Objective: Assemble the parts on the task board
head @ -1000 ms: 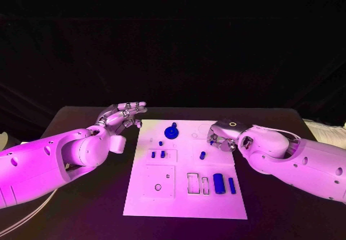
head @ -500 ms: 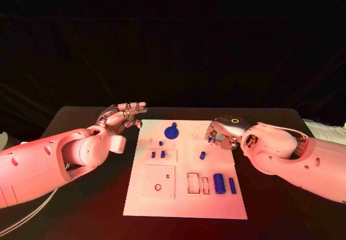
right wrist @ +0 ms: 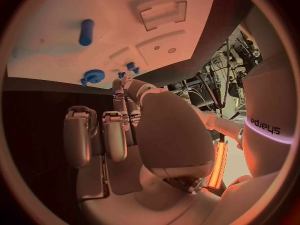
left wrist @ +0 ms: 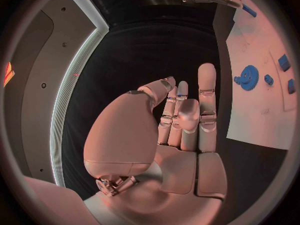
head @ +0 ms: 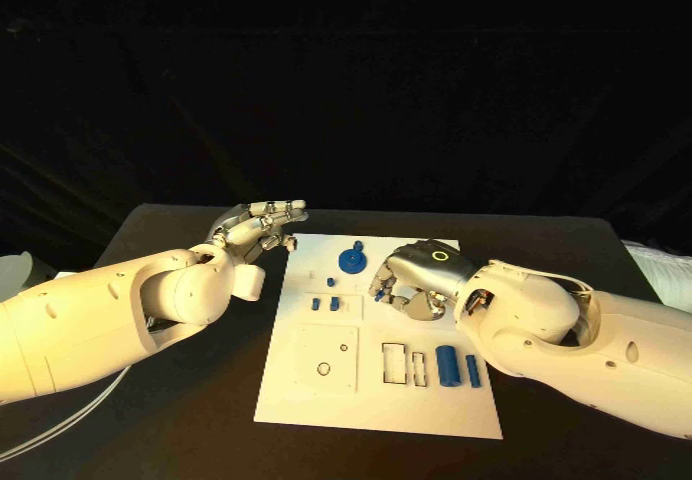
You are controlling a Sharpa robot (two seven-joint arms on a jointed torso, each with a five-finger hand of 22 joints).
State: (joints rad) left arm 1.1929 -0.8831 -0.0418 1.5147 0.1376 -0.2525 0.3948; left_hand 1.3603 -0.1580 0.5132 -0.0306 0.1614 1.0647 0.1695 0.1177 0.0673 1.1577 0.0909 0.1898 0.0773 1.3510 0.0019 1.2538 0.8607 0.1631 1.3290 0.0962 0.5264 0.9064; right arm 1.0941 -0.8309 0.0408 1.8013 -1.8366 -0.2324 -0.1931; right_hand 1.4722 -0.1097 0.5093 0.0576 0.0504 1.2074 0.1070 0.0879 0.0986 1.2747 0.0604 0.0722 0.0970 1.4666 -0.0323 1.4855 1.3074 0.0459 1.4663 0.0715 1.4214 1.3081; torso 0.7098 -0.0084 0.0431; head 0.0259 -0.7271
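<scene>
Fingers of right hand [head: 411, 278] curled over task board [head: 378, 400], contents unclear; left hand [head: 260, 228] empty, loosely spread.

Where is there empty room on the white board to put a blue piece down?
The task board is bare along its near edge, below the blue cylinder and the slots. It is crowded around the blue gear, where the right hand hovers. The left hand sits off the board's far left corner.

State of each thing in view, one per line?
Left hand: open, beside the board, holding nothing.
Right hand: over the board, fingers curled down; grasp hidden.
Gear: on the board.
Cylinder: lying flat.
Board: flat on the table.
</scene>
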